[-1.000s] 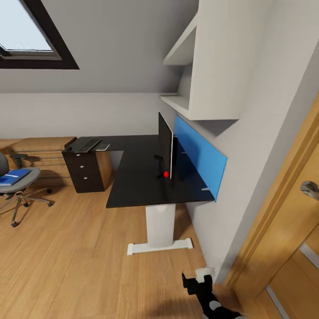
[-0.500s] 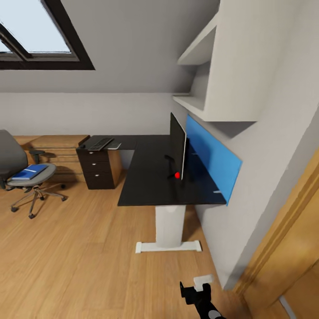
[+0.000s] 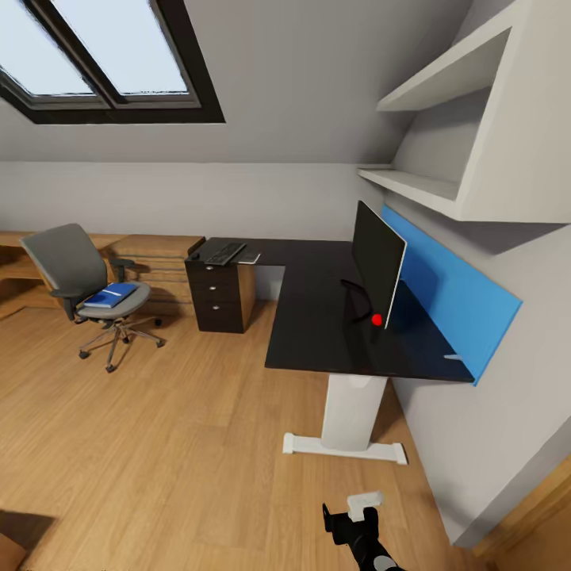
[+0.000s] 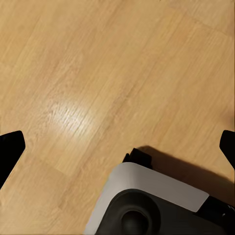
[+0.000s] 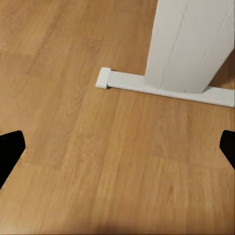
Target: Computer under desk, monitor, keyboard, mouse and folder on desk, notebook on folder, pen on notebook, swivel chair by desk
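The black L-shaped desk (image 3: pixel 317 317) with a blue back panel runs along the right wall. On it, the monitor (image 3: pixel 379 266) stands close to that panel. The keyboard (image 3: pixel 224 252) lies on the far wing over the drawers, with a thin grey notebook (image 3: pixel 250 258) beside it. The mouse and pen are too small to make out, and the computer is out of view. The grey swivel chair (image 3: pixel 79 277) stands at the left, apart from the desk, with the blue folder (image 3: pixel 111 295) on its seat. My left gripper (image 4: pixel 117 147) and right gripper (image 5: pixel 117 147) hang open and empty over the floor.
The desk's white leg (image 5: pixel 191 44) and its foot (image 5: pixel 161 85) stand just ahead of my right gripper. A light wooden dresser (image 3: pixel 151 250) sits behind the chair under a skylight (image 3: pixel 103 55). White shelves (image 3: pixel 444 135) hang above the desk. Wooden floor (image 3: pixel 174 444) stretches between me and the chair.
The head view has swung left: the desk and monitor sit further right in the picture, the whole chair has come into sight, and the wooden door at the right has mostly dropped out.
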